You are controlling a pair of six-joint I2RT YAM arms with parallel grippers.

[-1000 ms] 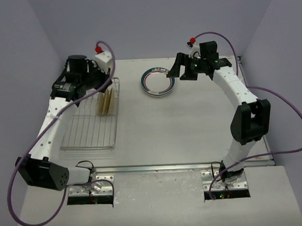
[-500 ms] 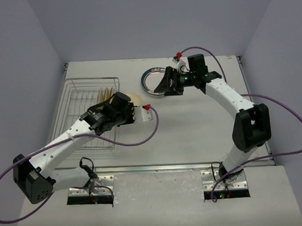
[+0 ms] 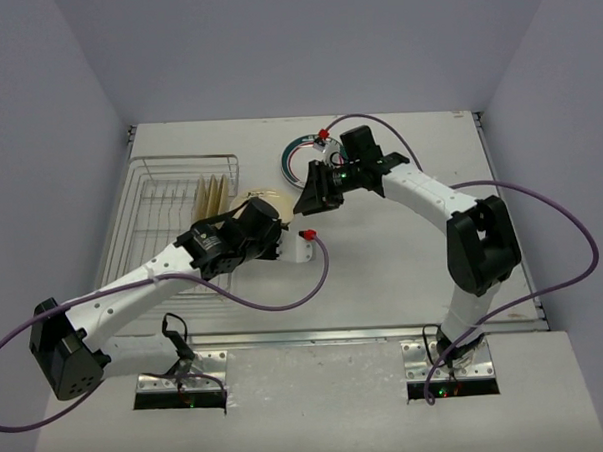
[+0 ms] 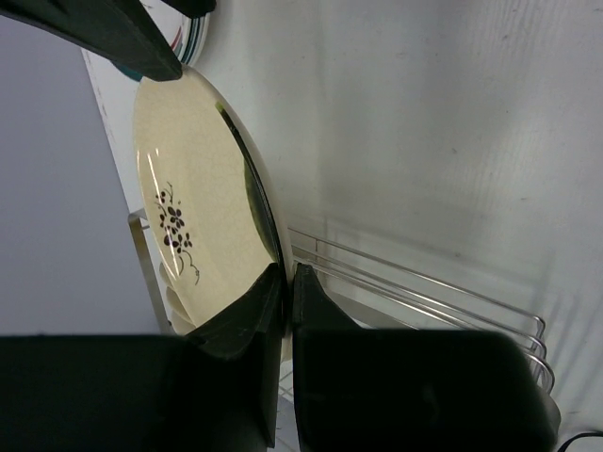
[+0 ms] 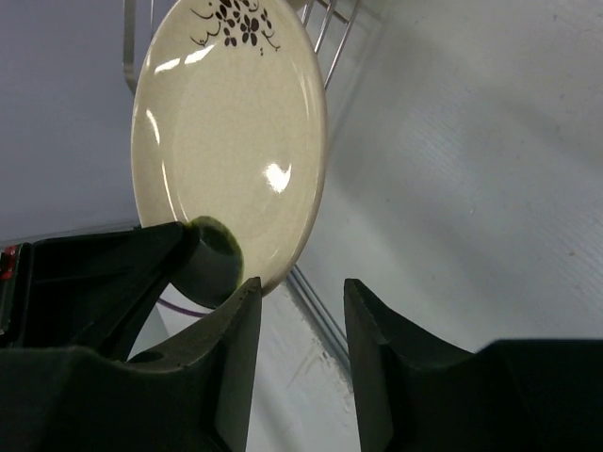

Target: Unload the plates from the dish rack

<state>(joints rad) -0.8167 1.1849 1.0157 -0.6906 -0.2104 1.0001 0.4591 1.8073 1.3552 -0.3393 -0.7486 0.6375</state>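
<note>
Lavender walls close in a pale grey surface (image 3: 383, 267), and near its middle the two arms meet nose to nose. The left claw (image 4: 287, 273) is pressed together on the rim of a round cream plate with a dark flower sprig (image 5: 226, 122). It holds the plate in the air just off the right edge of the flat silver wire dish rack (image 3: 183, 158), clear of the rods.

The right claw (image 5: 300, 292) stands spread, with nothing between its fingers. In its wrist view the cream plate lies straight ahead and slightly up. The nearest bit of rim sits just beyond the gap and leans toward the finger on the left of that view. The left claw's dark pad is on the same stretch of rim, just beside that finger.

Being round, the cream plate has no long axis, so what counts is its plane. It is tilted up on edge rather than lying flat, with its glossy upper face turned toward the right claw and its rim at a slant to the left wrist camera. By my reading this is a handover. The right claw would need its gap lined up with that thin rim and a bite taken clear of the left claw's pad.

Other thin cream plates (image 3: 212, 197) stand edge-on in the dish rack, and a white plate with a teal rim (image 3: 289, 164) lies on the surface behind the right claw.
</note>
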